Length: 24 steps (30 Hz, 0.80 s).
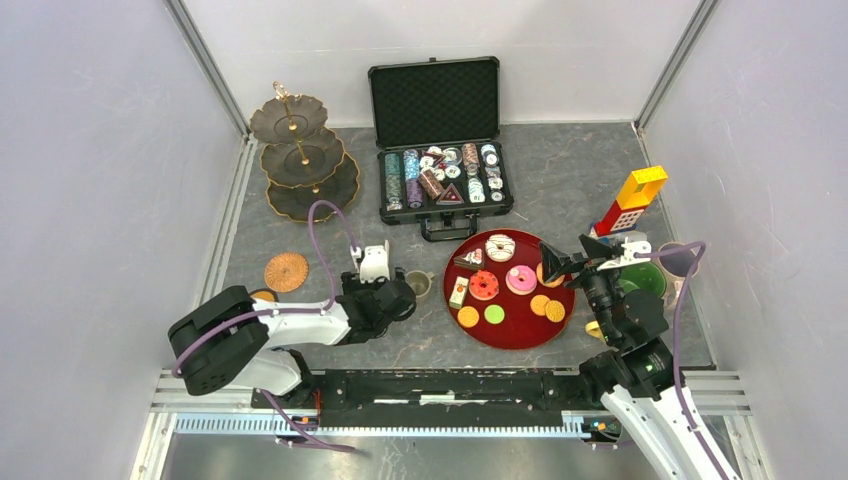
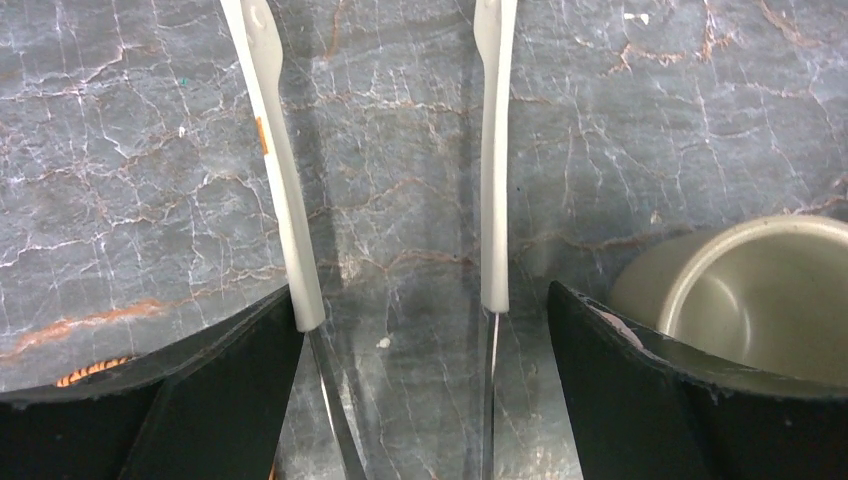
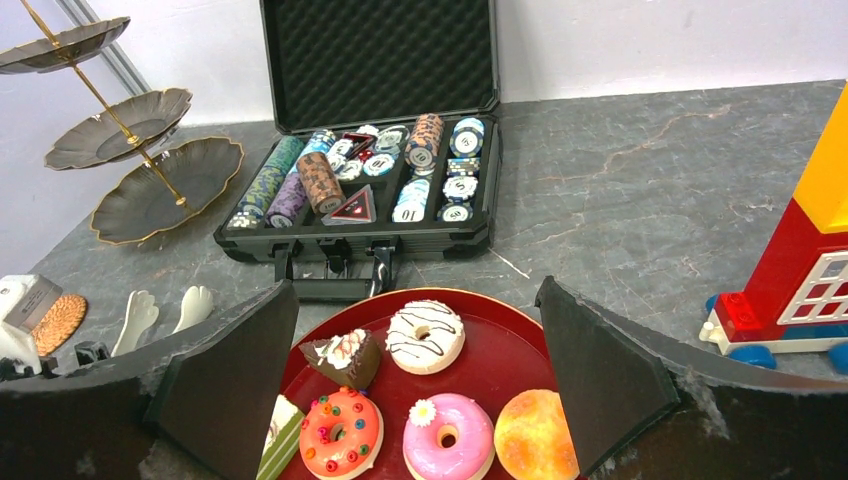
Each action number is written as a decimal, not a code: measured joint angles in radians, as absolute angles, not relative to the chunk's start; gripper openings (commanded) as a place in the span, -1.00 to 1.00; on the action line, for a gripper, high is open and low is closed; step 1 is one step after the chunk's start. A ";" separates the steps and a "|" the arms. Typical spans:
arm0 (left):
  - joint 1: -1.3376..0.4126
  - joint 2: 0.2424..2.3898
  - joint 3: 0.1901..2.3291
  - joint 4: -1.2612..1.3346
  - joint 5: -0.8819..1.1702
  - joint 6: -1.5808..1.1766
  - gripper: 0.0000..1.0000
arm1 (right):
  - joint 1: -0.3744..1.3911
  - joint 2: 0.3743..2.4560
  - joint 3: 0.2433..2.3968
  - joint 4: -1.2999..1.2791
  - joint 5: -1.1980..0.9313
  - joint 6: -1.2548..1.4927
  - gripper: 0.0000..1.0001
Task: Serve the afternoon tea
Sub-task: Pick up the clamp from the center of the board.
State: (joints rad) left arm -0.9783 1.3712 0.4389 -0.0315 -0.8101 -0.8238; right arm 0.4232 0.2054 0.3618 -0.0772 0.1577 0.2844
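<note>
The red tray (image 1: 520,335) holds the toy sweets: a white donut (image 3: 425,336), a pink donut (image 3: 448,436), an orange sprinkled donut (image 3: 340,430), a chocolate cake slice (image 3: 345,357) and an orange bun (image 3: 535,435). My right gripper (image 3: 415,300) is open and empty, hovering over the tray's right side (image 1: 570,262). My left gripper (image 1: 400,297) is open low over the table, its jaws (image 2: 420,300) straddling two white-handled utensils (image 2: 285,200) without touching them. An olive mug (image 2: 770,290) stands just to its right. The dark three-tier stand (image 1: 300,160) is at the back left, bare.
An open black case of poker chips (image 1: 440,170) stands behind the tray. A red-yellow block tower (image 1: 632,200) is at the right, with green (image 1: 640,280) and purple (image 1: 678,260) mugs beside it. A woven coaster (image 1: 286,271) lies behind my left forearm.
</note>
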 measured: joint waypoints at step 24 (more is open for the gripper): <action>-1.009 1.375 0.407 -0.042 -0.897 -0.927 -0.02 | 0.423 0.188 0.311 -0.068 0.157 0.344 0.96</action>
State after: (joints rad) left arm -1.0092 1.3750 0.4072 -0.0418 -0.8970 -0.9268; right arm 0.4232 0.1883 0.3107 -0.0677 0.1570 0.3443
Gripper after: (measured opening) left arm 0.570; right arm 0.979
